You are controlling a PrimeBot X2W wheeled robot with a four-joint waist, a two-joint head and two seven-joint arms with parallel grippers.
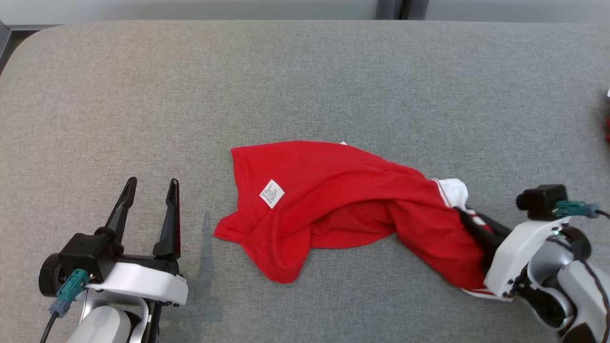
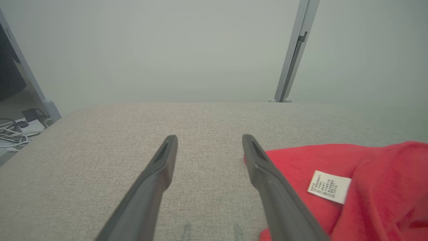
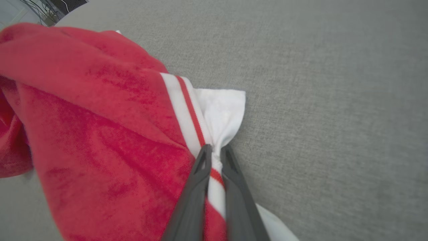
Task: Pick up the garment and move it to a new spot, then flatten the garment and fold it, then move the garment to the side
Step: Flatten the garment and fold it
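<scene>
The garment (image 1: 329, 205) is a red shirt with a white, red-striped collar and a small white care label, lying crumpled in the middle of the grey table (image 1: 305, 85). My right gripper (image 1: 464, 212) at the lower right is shut on the garment's collar; in the right wrist view its fingers pinch the white striped band of the garment (image 3: 100, 127), right gripper (image 3: 215, 152). My left gripper (image 1: 151, 182) stands open at the lower left, apart from the cloth. In the left wrist view the left gripper (image 2: 209, 139) has bare table between its fingers and the garment (image 2: 367, 187) beside its right finger.
The grey fabric-covered table runs wide to the back and to both sides. A small red and white object (image 1: 608, 119) peeks in at the right edge. Cables (image 2: 13, 132) lie on the floor past the table's left end, and a metal post (image 2: 296, 57) stands behind it.
</scene>
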